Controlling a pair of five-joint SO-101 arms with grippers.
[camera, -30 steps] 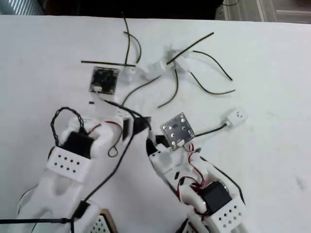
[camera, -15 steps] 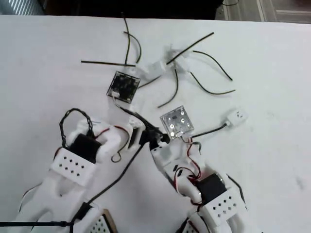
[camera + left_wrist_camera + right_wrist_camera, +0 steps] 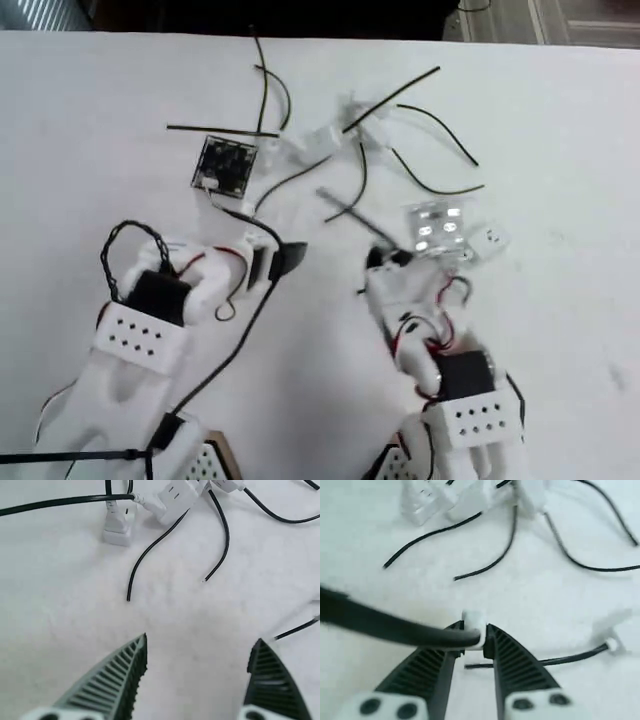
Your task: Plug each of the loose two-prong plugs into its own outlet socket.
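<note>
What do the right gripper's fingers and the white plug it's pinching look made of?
The plug looks like smooth white moulded plastic, faintly glossy; its cord seems black rubbery insulation. The right gripper has dark matte fingers, probably plastic, judging by their fine ridges.

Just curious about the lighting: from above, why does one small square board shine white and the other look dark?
High view: the right arm's board catches glare, likely from its tilt; the left arm's board looks dark. Left wrist view: even light, the black cord casts hardly any shadow.
</note>
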